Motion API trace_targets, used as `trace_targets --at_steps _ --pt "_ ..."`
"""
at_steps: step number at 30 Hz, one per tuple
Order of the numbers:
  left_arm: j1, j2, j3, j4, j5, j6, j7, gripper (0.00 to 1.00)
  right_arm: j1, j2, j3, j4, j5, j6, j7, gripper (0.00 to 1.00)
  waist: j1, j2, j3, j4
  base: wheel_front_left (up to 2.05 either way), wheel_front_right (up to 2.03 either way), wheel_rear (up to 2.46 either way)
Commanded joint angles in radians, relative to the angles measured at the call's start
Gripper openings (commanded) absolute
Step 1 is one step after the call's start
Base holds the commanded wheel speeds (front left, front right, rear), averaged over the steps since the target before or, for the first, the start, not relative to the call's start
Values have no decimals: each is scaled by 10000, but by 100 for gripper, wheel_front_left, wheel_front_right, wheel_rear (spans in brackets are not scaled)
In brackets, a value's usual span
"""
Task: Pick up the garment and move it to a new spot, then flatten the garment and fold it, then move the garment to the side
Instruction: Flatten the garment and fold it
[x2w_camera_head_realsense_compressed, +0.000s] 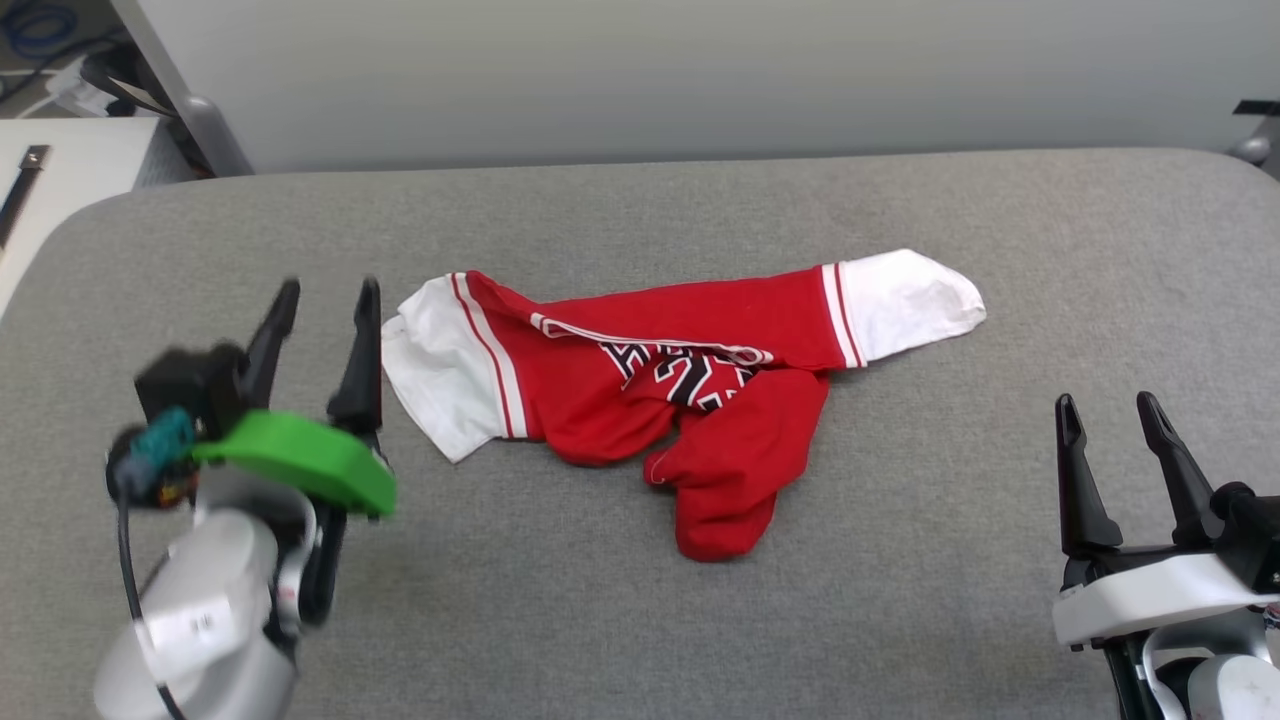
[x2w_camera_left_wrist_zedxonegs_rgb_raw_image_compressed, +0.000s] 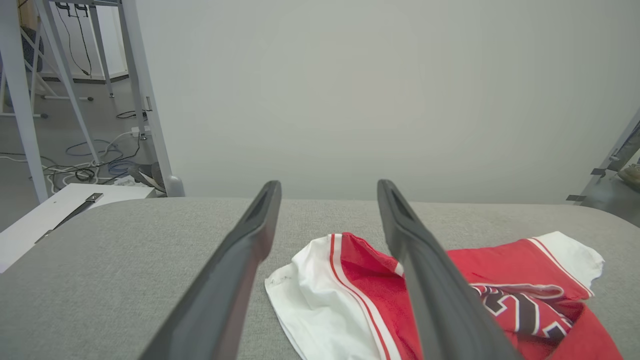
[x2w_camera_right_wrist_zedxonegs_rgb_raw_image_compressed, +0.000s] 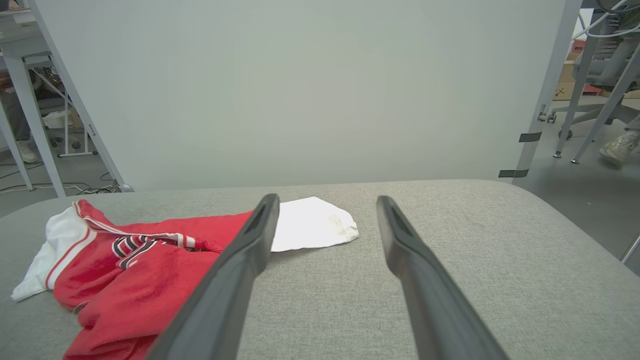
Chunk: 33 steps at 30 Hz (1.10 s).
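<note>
Garment (x2w_camera_head_realsense_compressed: 720, 330) crumpled, soft red-white cloth, on grey woven tabletop (x2w_camera_head_realsense_compressed: 900, 600); left hand (x2w_camera_head_realsense_compressed: 329, 288), right hand (x2w_camera_head_realsense_compressed: 1106, 400) spread, empty.

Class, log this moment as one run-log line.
garment: crumpled on grey surface, ungrasped | left gripper: open, beside garment | right gripper: open, apart from garment

I see my right hand (x2w_camera_right_wrist_zedxonegs_rgb_raw_image_compressed: 326, 198) just to the right of the garment (x2w_camera_right_wrist_zedxonegs_rgb_raw_image_compressed: 150, 270), its two dark fingers spread wide and holding nothing. The garment lies crumpled on the grey desk (x2w_camera_right_wrist_zedxonegs_rgb_raw_image_compressed: 475, 260), its lettering folded into a crease. Its white sleeve (x2w_camera_right_wrist_zedxonegs_rgb_raw_image_compressed: 312, 222) shows between the fingers. Beyond the garment stands a pale panel (x2w_camera_right_wrist_zedxonegs_rgb_raw_image_compressed: 300, 90).
</note>
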Motion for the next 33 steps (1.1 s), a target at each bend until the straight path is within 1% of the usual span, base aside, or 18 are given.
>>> trace_targets --at_steps 1,4,8,13,17,19,21,24,26,28,30,33 --pt "527 -110 167 -345 222 159 -53 100 134 53 0 -96 -64 -7 44 100 0 0 -256 213 0 0 0" --pt "1532 -345 569 -1325 665 293 -54 100 262 94 30 -176 -47 -7 70 100 0 0 -333 222 0 0 0" --pt "2535 -599 907 -2125 1288 174 -55 100 340 134 138 -244 18 -7 86 100 0 0 -354 215 0 0 0" --pt "3338 -1082 1195 -2365 1748 -5 -56 100 466 140 205 -236 38 -7 55 100 0 0 -384 275 0 0 0" --pt "3626 -1417 1432 -2338 2030 -178 -56 100 549 183 149 -310 49 -7 68 100 0 0 -307 362 0 0 0" --pt "3642 -1518 1507 -2275 2137 -275 -56 100 561 191 136 -361 48 -7 89 100 0 0 -209 386 0 0 0" --pt "3593 -1499 1515 -1983 2108 -374 37 100 524 189 144 -423 49 -7 111 100 0 0 -60 379 0 0 0" --pt "3183 -1220 1460 -1501 1949 -552 874 100 383 164 198 -559 42 -7 175 100 0 0 378 332 0 0 0" --pt "2612 -836 1378 -1316 1960 -778 1599 100 247 103 244 -605 39 -7 210 100 0 0 737 298 0 0 0" --pt "1806 -419 1290 -1136 1877 -1065 2642 100 109 52 259 -639 29 -7 211 100 0 0 1114 270 0 0 0" --pt "1046 -157 1300 -1082 1657 -1264 3501 100 -5 15 279 -658 27 -7 213 100 0 0 1419 233 0 0 0" --pt "-279 203 1204 -772 854 -1601 5608 100 -227 -30 379 -689 14 -7 194 100 0 0 1940 127 0 0 0"
